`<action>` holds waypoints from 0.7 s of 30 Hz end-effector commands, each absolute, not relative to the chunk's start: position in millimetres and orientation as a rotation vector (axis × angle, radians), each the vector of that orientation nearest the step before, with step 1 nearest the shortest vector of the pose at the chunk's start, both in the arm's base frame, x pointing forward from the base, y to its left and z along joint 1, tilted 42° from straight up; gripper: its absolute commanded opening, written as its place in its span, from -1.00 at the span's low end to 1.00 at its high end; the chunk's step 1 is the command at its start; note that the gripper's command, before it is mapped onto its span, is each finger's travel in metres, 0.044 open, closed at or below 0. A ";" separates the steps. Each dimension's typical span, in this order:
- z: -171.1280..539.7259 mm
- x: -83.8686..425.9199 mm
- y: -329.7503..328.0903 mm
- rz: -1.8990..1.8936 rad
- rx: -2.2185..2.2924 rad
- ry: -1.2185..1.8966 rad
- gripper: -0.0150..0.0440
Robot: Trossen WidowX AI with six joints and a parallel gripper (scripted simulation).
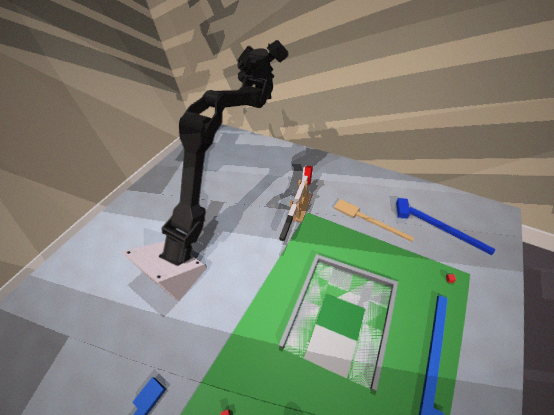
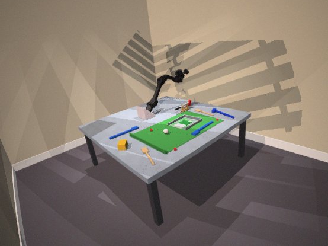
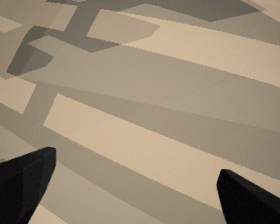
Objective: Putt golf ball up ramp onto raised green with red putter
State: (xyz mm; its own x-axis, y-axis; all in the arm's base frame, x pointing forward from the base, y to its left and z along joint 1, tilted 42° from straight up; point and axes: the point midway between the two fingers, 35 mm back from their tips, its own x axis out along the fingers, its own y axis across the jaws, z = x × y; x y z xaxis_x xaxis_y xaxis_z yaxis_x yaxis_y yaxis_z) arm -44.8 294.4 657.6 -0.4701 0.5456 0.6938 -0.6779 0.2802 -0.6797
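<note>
Golf ball (image 2: 166, 130): on the green mat (image 2: 148, 137), nearer than the raised green (image 2: 185, 122).
Red putter (image 1: 299, 200): propped on its wooden stand at the raised green's far side, shaft tilted, red head uppermost.
Gripper (image 3: 140, 197): released, empty, high above the putter, facing the wall.

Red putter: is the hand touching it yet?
Apart. The top view shows the hand raised high, well clear of the red putter in its stand; wrist view shows only wall.

Ball (image 2: 166, 130) on mat (image 2: 154, 137), seemingly.
</note>
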 end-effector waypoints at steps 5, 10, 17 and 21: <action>639.9 -23.0 315.3 1.509 0.069 -1.341 1.00; 591.8 37.1 351.8 1.619 -0.028 -0.970 1.00; 515.7 134.9 360.6 1.605 -0.050 -0.402 1.00; 469.1 186.9 346.6 1.527 0.007 -0.077 1.00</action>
State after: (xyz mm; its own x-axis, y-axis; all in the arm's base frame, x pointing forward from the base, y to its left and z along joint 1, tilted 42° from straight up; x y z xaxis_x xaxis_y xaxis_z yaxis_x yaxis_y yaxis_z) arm 144.9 358.9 509.3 -0.0554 0.9809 0.1862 -0.9692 -0.0080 -0.2463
